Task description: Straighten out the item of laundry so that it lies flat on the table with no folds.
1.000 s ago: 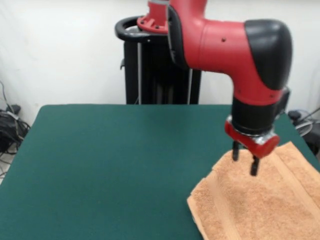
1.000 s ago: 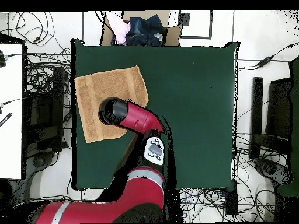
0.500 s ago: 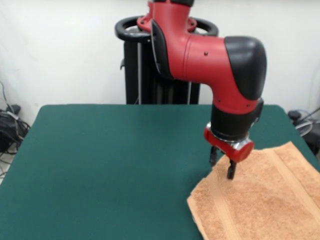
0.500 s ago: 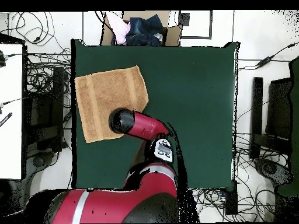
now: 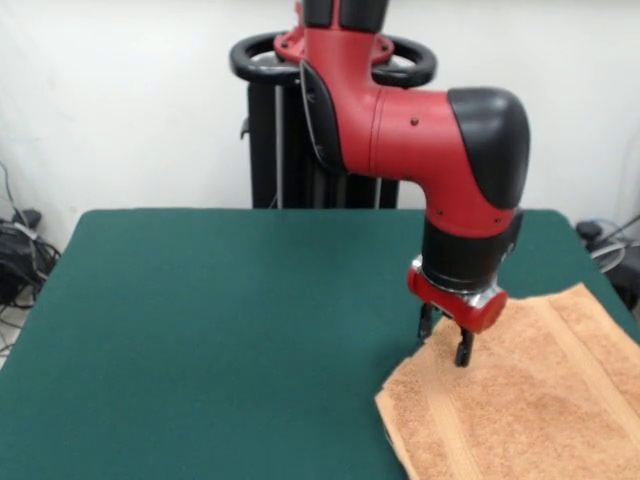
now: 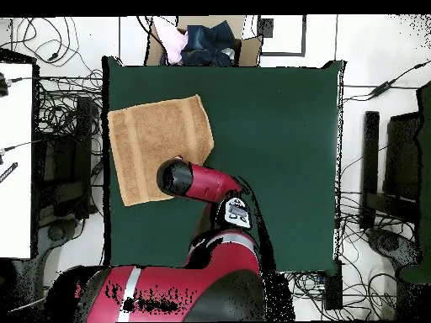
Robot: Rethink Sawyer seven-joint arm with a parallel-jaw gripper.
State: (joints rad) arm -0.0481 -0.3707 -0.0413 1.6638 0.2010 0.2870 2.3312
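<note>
The orange-tan towel (image 5: 530, 400) lies spread on the green table (image 5: 230, 330) at the front right, running out of the picture. Two woven bands show. Its far left corner looks cut off at a slant, perhaps turned under. My gripper (image 5: 446, 340) hangs just above that slanted edge, fingers apart, holding nothing. In the overhead view the towel (image 6: 151, 143) lies by the table's (image 6: 278, 151) left edge, and the arm's wrist (image 6: 174, 177) covers its lower right part and hides the gripper. No tag shows.
The black pedestal (image 5: 300, 140) stands behind the table. In the overhead view a cardboard box of clothes (image 6: 202, 42) sits past the table's top edge. Cables lie on the floor all round, and a white desk (image 6: 17, 151) stands at the left.
The arm moved from over the towel's middle to its slanted edge, leftwards in the front view, mostly in the first half second. The towel has not moved. The gripper stays open.
</note>
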